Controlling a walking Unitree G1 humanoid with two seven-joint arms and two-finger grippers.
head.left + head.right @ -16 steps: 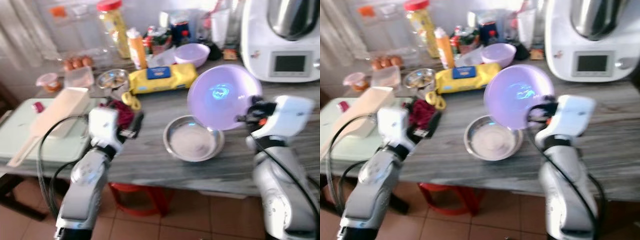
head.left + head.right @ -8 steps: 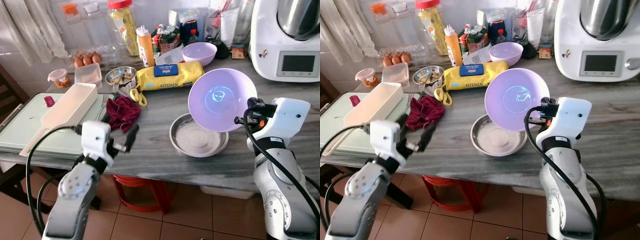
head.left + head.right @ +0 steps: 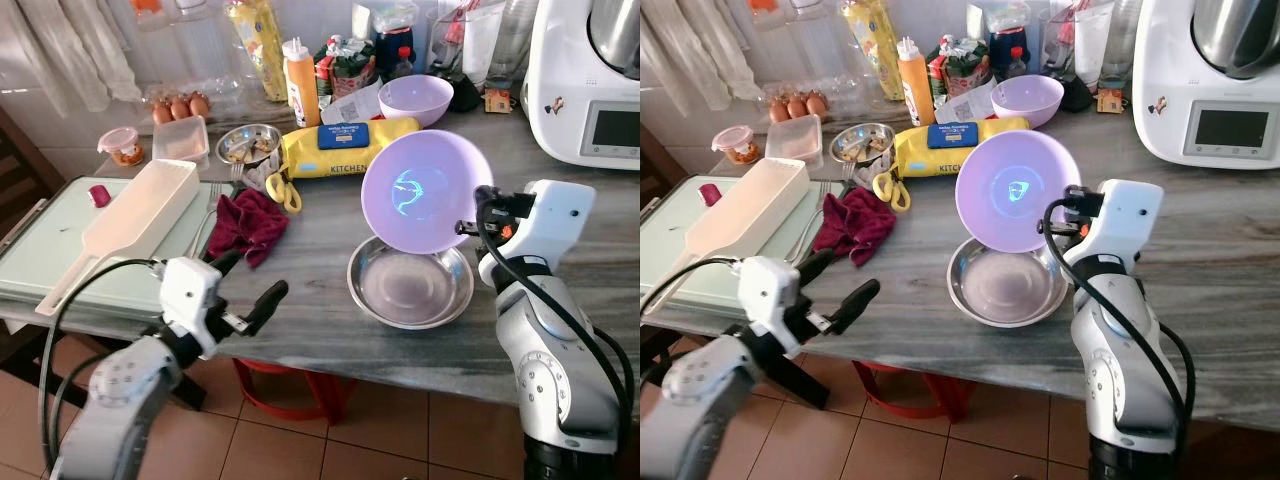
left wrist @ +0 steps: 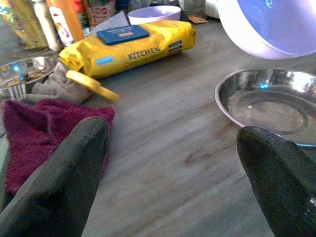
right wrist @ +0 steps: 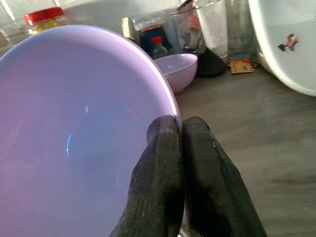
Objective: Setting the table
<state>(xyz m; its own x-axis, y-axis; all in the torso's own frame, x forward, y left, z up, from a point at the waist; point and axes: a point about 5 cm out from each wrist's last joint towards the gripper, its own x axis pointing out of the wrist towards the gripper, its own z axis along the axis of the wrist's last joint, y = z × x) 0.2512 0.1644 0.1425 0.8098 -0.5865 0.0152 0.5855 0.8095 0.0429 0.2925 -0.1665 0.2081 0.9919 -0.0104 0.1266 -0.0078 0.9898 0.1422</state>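
Up above the counter (image 3: 320,290), the right gripper (image 3: 470,222) pinches the rim of a lilac bowl (image 3: 420,190), its two black fingers (image 5: 163,187) pressed together on the edge; the bowl is tilted on its side, its hollow facing the camera, and it hangs just over a steel dish (image 3: 410,287) that sits on the grey stone top; the bowl's lower edge overlaps the dish's far rim, though contact cannot be told. The left gripper (image 3: 247,288) hovers at the near edge of the counter with its fingers spread wide and nothing between them; just beyond it lies a dark red cloth (image 3: 250,222), and past that a yellow pack (image 3: 345,145) marked KITCHEN. A second lilac bowl (image 3: 427,98) stands upright at the back, near a white kitchen machine (image 3: 590,80); a long cream scoop (image 3: 130,220) rests on a pale green tray (image 3: 40,275) at the left.
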